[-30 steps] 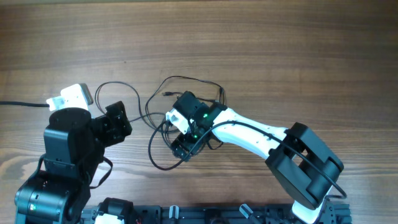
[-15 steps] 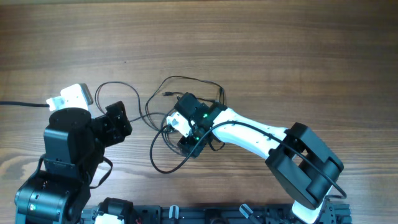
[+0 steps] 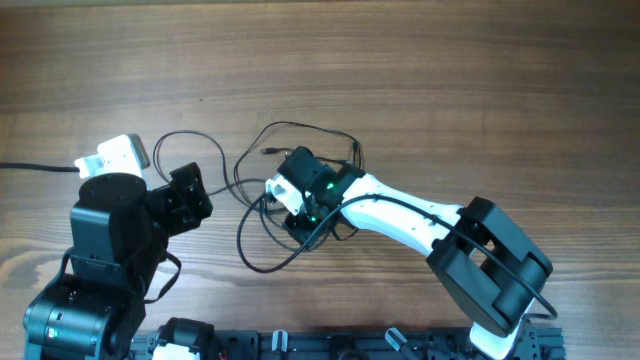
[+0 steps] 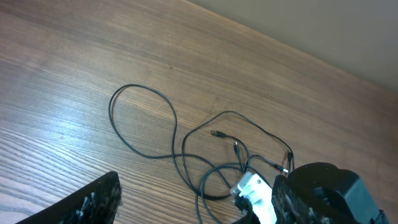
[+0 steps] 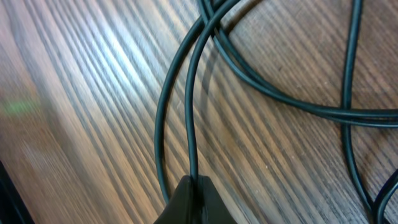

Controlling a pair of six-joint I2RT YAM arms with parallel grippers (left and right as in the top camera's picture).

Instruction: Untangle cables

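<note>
Right hand [image 5: 189,198]: clamped on one strand of the cables [image 5: 188,112], low over the table [image 3: 450,80].
Left hand [image 3: 188,195]: beside the loops; it is open and empty.

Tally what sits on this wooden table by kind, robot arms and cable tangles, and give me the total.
Robot arms: 2 (left arm, right arm)
Tangles of thin black cables: 1; how many separate cables it holds cannot be told
Total: 3
</note>
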